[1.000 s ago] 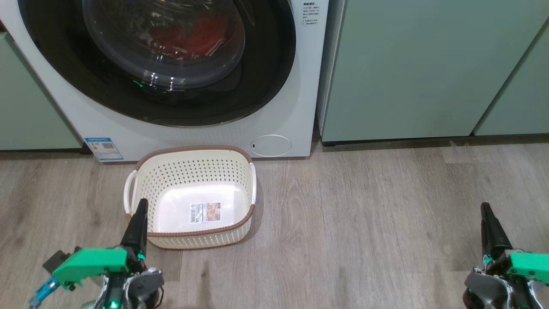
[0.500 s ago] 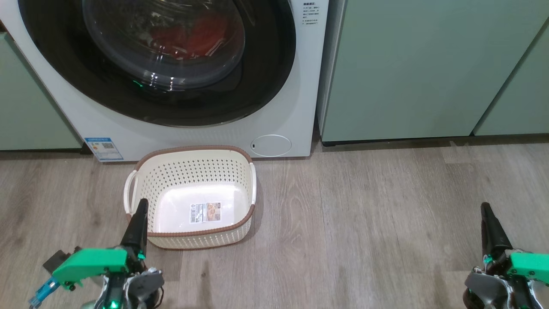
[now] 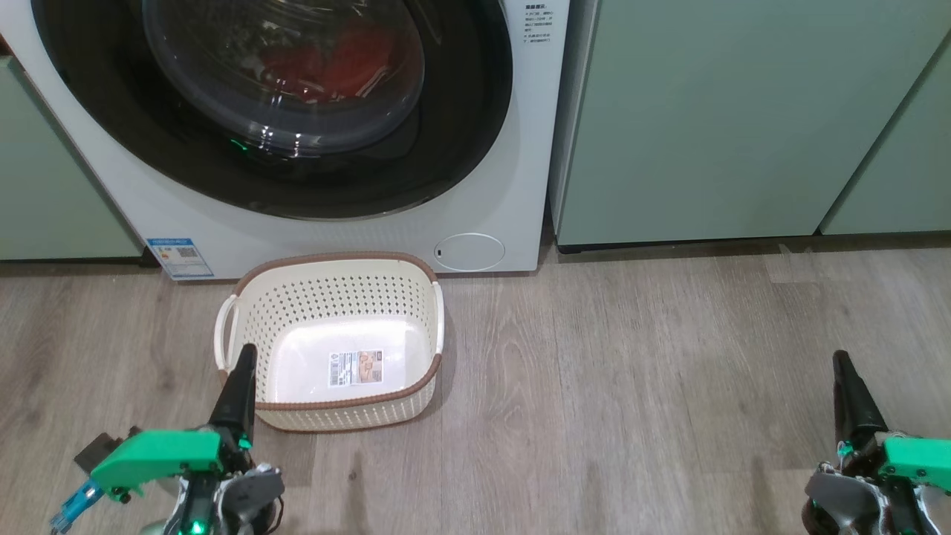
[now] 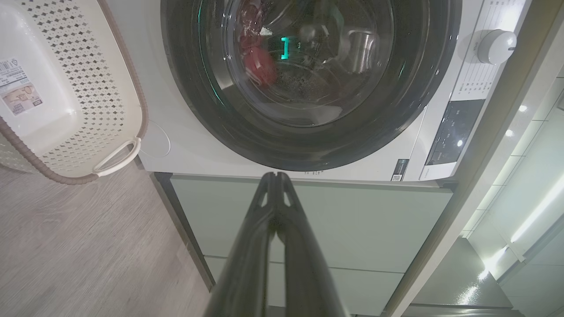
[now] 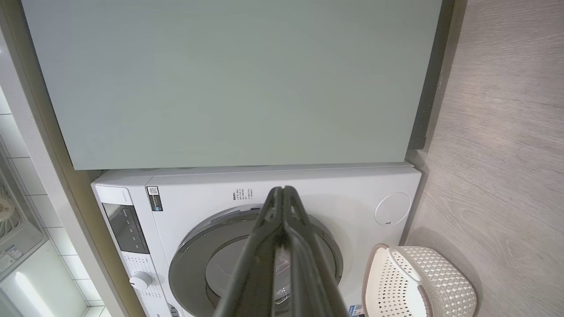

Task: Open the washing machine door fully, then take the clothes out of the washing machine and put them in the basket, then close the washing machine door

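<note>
1. Firstly, the left tool (image 3: 247, 358) hangs low at the left above the floor (image 3: 631, 371). Its two dark fingers are pressed flat together, gripping nothing. In the head view its tip overlaps the near-left corner of the basket (image 3: 334, 255), but the left wrist view shows it clear of everything.
2. Next along, the basket stands empty on the floor, just in front of the washing machine (image 3: 334, 238) and below its door.
3. The washing machine door (image 3: 461, 119) sits shut and flush. The red clothes (image 3: 345, 56) lie behind its domed glass, inside the drum. Opening the door is the step in hand, and it is not yet begun.
4. To do it well, I judge that one tool should rise to the glossy black rim and part its fingers. It should then hook the pull edge; which side carries it I cannot tell. The pull should follow an arc about the hinge, not straight out, until the door stands fully wide. The swing should also pass above the basket's brown rim.
5. Lastly, the right tool (image 3: 842, 364) hangs at the far right over bare floor, well apart from the machine and before the pale green cabinet (image 3: 706, 111). Its fingers are closed on each other and empty.
</note>
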Robot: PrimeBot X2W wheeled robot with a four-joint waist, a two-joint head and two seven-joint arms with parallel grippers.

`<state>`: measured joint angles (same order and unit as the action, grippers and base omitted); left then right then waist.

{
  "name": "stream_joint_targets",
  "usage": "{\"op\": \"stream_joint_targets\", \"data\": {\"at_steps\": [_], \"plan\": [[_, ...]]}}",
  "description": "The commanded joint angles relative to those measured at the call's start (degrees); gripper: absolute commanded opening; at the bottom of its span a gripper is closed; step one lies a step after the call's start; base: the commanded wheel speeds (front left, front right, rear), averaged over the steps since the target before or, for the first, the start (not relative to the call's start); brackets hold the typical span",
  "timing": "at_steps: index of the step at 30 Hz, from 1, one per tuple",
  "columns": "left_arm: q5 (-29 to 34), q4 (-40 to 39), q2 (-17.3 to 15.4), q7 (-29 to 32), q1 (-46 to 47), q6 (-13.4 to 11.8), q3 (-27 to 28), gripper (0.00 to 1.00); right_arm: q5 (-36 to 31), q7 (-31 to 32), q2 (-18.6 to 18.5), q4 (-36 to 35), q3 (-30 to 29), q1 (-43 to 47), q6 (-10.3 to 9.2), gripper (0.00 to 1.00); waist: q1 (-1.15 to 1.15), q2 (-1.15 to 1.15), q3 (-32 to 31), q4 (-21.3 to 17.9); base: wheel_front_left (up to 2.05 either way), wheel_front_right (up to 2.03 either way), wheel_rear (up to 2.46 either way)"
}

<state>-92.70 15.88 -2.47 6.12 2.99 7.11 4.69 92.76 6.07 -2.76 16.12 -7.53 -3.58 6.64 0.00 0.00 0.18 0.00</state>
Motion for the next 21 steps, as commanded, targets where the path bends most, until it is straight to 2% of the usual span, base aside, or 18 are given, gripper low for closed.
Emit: {"op": "stream_joint_targets", "data": {"at_steps": [1, 21], "plan": [[0.5, -1.9, -0.5, 0.4, 3.2, 0.4, 1.8, 0.0, -0.5, 0.3, -0.2, -2.1, 1.1, -2.6, 0.85, 0.0, 0.0, 0.0, 0.0, 0.0, 0.0, 0.0, 0.0], [0.5, -1.9, -0.4, 0.4, 3.2, 0.4, 1.9, 0.0, -0.6, 0.4, -0.2, -2.1, 1.1, -2.6, 0.85, 0.0, 0.0, 0.0, 0.0, 0.0, 0.0, 0.0, 0.0]]}}
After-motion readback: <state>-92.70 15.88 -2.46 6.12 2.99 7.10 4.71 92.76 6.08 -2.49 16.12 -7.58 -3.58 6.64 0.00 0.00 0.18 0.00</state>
